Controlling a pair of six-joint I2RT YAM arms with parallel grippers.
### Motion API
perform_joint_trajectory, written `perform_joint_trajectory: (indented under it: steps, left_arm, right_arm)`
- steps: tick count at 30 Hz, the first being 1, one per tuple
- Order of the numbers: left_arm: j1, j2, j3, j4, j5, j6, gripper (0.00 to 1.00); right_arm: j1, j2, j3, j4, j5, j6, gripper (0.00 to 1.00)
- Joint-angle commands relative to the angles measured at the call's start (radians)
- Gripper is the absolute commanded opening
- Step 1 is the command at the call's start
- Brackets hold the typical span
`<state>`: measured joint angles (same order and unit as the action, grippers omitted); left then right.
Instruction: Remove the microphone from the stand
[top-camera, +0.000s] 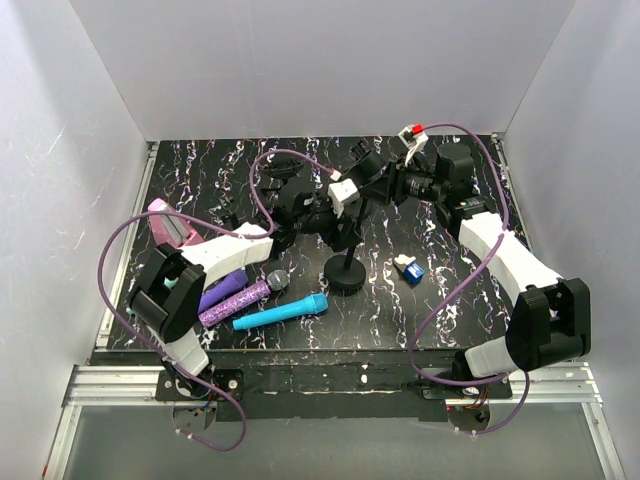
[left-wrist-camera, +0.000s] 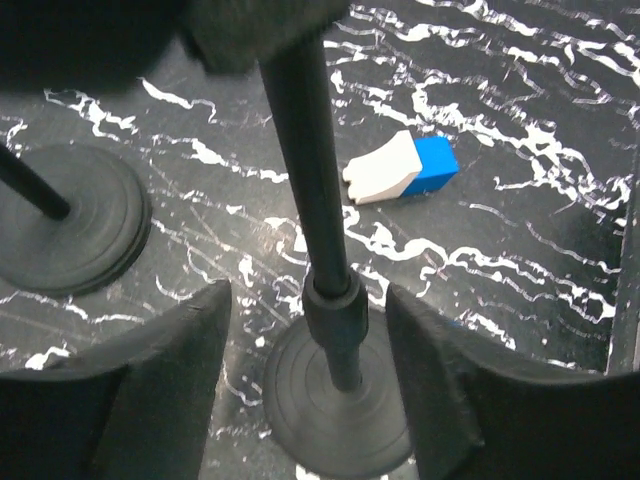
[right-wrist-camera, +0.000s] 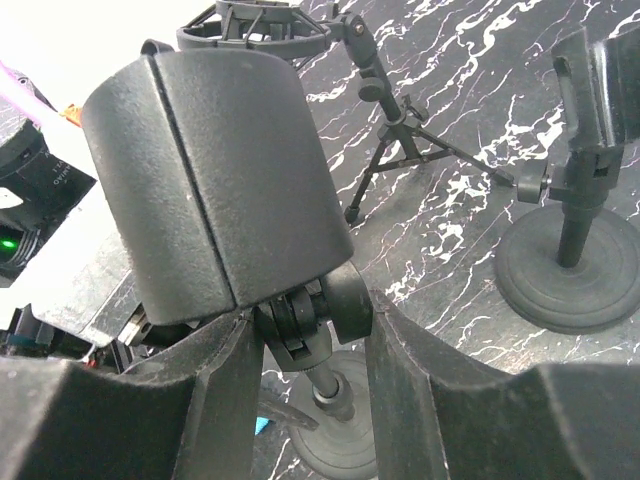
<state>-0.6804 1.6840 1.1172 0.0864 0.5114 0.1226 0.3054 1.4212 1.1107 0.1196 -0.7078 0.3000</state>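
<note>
The left gripper (left-wrist-camera: 305, 293) has its jaws apart around the stand pole (left-wrist-camera: 305, 150), with a gap on each side, above the round base (left-wrist-camera: 340, 410). The black microphone (right-wrist-camera: 215, 180) clip sits on top of this stand. The right gripper (right-wrist-camera: 308, 318) straddles the joint (right-wrist-camera: 335, 300) just under it; whether its jaws press there I cannot tell. I think the left must first close firmly on the pole. Then the right can lift the microphone clip free without tipping the stand.
</note>
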Motion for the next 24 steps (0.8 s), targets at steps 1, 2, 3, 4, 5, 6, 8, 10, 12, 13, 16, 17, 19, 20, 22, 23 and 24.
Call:
perform_joint_trajectory:
  steps: [1, 2, 3, 4, 5, 6, 8, 10, 12, 13, 16, 17, 19, 20, 22, 23, 24]
  left_arm:
    - [-0.004, 0.043, 0.05, 0.052, 0.064, -0.032, 0.54]
    - [-0.002, 0.055, 0.055, 0.058, 0.065, -0.04, 0.48]
    - [-0.002, 0.063, 0.062, 0.062, 0.067, -0.044, 0.44]
    - [-0.004, 0.071, 0.069, 0.062, 0.075, -0.046, 0.41]
    - [-0.002, 0.075, 0.075, 0.058, 0.084, -0.038, 0.39]
    - [-0.002, 0.078, 0.078, 0.05, 0.091, -0.029, 0.36]
    - [-0.002, 0.079, 0.076, 0.039, 0.093, -0.015, 0.29]
    - [-0.002, 0.072, 0.072, 0.024, 0.055, -0.002, 0.16]
    - [-0.008, 0.056, 0.075, 0.003, -0.041, 0.002, 0.0]
    - [-0.008, 0.046, 0.072, 0.003, -0.106, -0.02, 0.0]
    - [-0.04, 0.016, 0.07, -0.014, -0.455, -0.055, 0.0]
    - [-0.053, 0.011, 0.073, -0.02, -0.572, -0.055, 0.0]
    - [-0.074, 0.014, 0.082, -0.031, -0.719, -0.061, 0.0]
    - [-0.073, 0.014, 0.087, -0.042, -0.725, -0.063, 0.0]
    - [-0.073, 0.013, 0.089, -0.063, -0.682, -0.061, 0.0]
    - [-0.07, 0.008, 0.087, -0.071, -0.636, -0.052, 0.02]
    - [-0.062, 0.002, 0.087, -0.08, -0.549, -0.041, 0.32]
  right_arm:
    - [0.009, -0.05, 0.0, 0.094, -0.015, 0.053, 0.01]
    - [0.008, -0.048, -0.003, 0.094, -0.009, 0.06, 0.01]
    - [0.008, -0.047, -0.003, 0.089, -0.002, 0.065, 0.01]
    - [0.009, -0.048, -0.006, 0.086, 0.001, 0.07, 0.01]
    - [0.008, -0.048, -0.008, 0.083, 0.002, 0.071, 0.01]
    - [0.008, -0.05, -0.008, 0.078, 0.008, 0.079, 0.01]
    - [0.008, -0.05, -0.006, 0.066, 0.025, 0.09, 0.01]
    - [0.009, -0.051, 0.0, 0.043, 0.063, 0.105, 0.01]
    - [0.009, -0.053, 0.021, -0.026, 0.178, 0.151, 0.01]
    - [0.008, -0.053, 0.037, -0.075, 0.245, 0.183, 0.01]
    - [0.009, -0.05, 0.073, -0.213, 0.408, 0.249, 0.01]
    - [0.009, -0.048, 0.092, -0.254, 0.451, 0.27, 0.01]
    - [0.011, -0.041, 0.129, -0.355, 0.533, 0.309, 0.01]
    - [0.011, -0.039, 0.139, -0.382, 0.56, 0.315, 0.01]
    - [0.012, -0.041, 0.135, -0.38, 0.559, 0.283, 0.01]
    - [0.011, -0.044, 0.123, -0.359, 0.536, 0.253, 0.01]
    - [0.011, -0.048, 0.109, -0.329, 0.487, 0.216, 0.01]
